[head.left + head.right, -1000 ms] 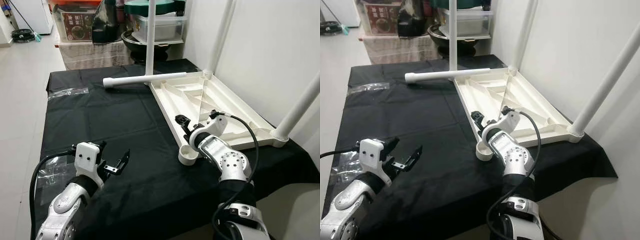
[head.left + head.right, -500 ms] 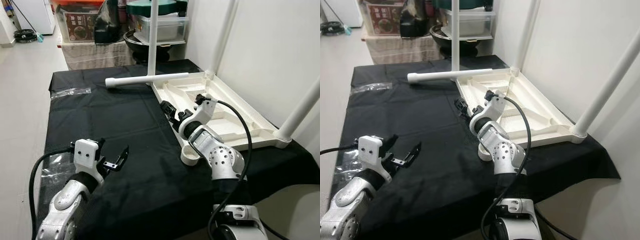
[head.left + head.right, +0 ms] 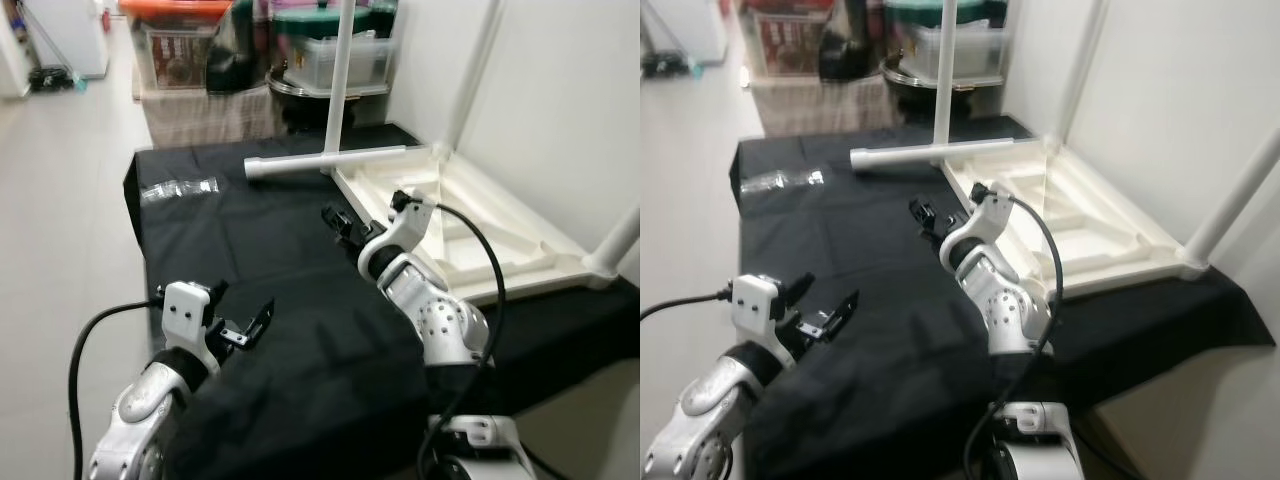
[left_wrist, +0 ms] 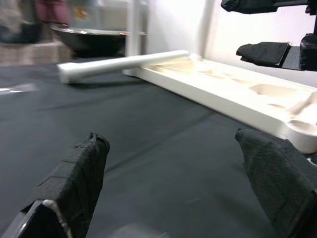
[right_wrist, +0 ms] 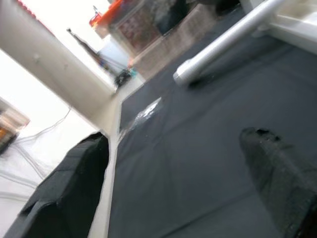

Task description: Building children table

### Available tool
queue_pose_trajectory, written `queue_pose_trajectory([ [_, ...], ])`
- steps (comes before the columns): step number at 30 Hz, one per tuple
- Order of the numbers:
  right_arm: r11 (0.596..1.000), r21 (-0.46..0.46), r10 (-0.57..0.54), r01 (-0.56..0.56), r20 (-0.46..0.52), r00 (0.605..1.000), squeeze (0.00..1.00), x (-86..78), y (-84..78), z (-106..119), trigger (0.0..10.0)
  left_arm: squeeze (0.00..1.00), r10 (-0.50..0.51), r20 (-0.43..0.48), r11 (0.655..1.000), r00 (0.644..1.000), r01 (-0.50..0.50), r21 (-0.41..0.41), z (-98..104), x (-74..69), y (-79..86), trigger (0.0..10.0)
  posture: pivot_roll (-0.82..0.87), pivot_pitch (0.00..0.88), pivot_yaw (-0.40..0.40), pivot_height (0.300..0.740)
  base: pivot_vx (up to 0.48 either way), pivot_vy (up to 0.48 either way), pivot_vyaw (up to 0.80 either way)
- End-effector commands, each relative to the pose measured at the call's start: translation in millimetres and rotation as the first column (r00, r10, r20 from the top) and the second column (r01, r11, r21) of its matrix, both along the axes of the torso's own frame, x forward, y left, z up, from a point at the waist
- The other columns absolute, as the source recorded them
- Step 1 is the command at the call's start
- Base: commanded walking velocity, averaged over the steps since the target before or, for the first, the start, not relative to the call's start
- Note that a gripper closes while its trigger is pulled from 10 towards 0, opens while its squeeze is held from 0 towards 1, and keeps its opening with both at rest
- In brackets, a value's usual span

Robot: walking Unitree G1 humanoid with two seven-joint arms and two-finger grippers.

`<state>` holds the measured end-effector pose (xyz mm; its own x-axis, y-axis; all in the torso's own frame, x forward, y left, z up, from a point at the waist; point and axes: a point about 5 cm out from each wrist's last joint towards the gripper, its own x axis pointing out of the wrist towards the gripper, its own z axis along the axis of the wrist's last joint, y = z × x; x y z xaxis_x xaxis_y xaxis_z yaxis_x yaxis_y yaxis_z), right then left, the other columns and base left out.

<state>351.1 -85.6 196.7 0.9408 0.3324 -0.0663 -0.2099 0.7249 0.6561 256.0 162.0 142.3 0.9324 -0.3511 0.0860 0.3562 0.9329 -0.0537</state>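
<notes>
Left eye view: ribbed white plastic tabletop [image 3: 480, 225], round legs.

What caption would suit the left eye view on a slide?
Right gripper hovers open beside the upturned white table; a loose leg lies on the black cloth.

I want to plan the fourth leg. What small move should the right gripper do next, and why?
Probably reach further toward the loose leg lying on the black cloth. The right gripper is open and empty above the cloth, pointing toward it, while the upturned tabletop carries three upright legs.
</notes>
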Motion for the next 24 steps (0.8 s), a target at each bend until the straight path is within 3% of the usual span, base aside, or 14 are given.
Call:
queue_pose_trajectory([
  [1, 1.0, 0.019, 0.014, -0.014, 0.008, 1.0, 0.0, -1.0, 8.4, 3.3, 10.0, 0.0, 0.015, -0.012, 1.0, 1.0, -0.015, 0.01, -1.5, 0.0, 3.9, 10.0, 0.09, 0.0, -0.086, 0.74, 0.0, 0.48, 0.0],
  [7, 1.0, 0.016, 0.008, -0.008, 0.003, 1.0, 0.0, -0.8, 6.8, 2.5, 10.0, 0.0, 0.021, -0.004, 1.0, 1.0, -0.02, 0.013, -0.2, 0.6, 4.8, 10.0, 0.09, 0.0, -0.086, 0.74, 0.0, 0.48, 0.0],
  [24, 1.0, -0.021, -0.018, 0.017, -0.02, 1.0, 0.0, -0.1, 1.8, -2.6, 10.0, 0.0, 0.072, 0.023, 0.997, 0.997, -0.072, 0.003, 4.0, 4.2, 10.6, 10.0, 0.08, 0.0, -0.083, 0.74, 0.0, 0.48, -0.8],
])
